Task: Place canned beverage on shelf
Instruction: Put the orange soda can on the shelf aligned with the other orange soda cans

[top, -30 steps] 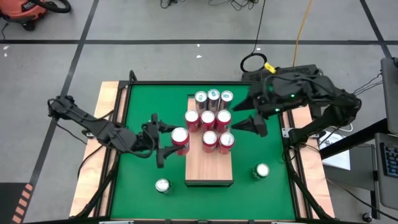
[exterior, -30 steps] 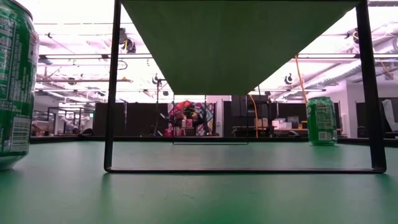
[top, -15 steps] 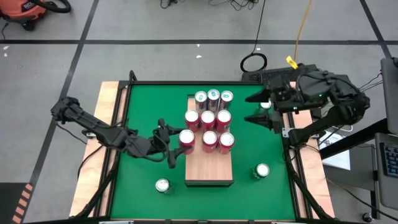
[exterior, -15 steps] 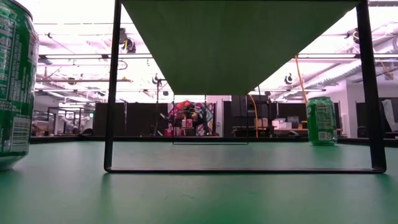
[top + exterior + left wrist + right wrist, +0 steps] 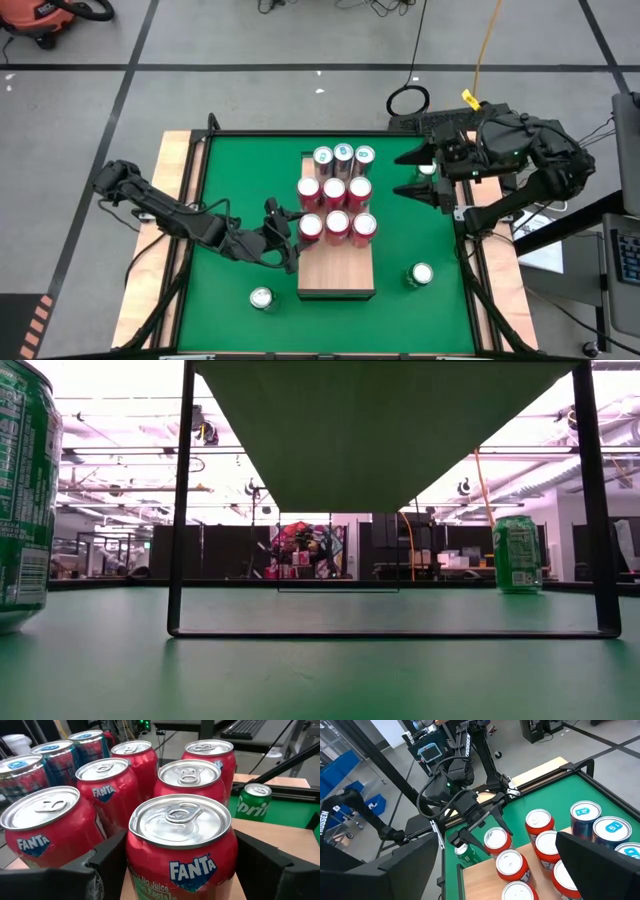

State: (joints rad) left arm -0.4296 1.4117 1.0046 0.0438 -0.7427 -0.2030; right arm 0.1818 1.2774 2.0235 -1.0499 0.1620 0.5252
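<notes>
My left gripper [image 5: 290,237] clenched on red Fanta can [image 5: 310,228] at pale wooden shelf [image 5: 337,275] left edge | risk: nudging neighbouring red cans [image 5: 350,226] over | right gripper [image 5: 411,173] spread, idle at worktop's far-right corner.

Left claw [image 5: 291,240] at shelf's [image 5: 337,270] left edge, w/ a can [image 5: 310,228] between its fingers; eight more cans beyond it on shelf. Right claw [image 5: 415,172] off right of shelf.

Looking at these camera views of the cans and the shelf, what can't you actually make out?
- Whether the held Fanta can already rests on the shelf: in the left wrist view its base is cut off by the edge, and the high view looks straight down.
- The left gripper and right gripper: absent from the low view, where of the shelf only the underside and frame show.
- The blue cans' labels: hidden behind nearer cans in the left wrist view.
</notes>
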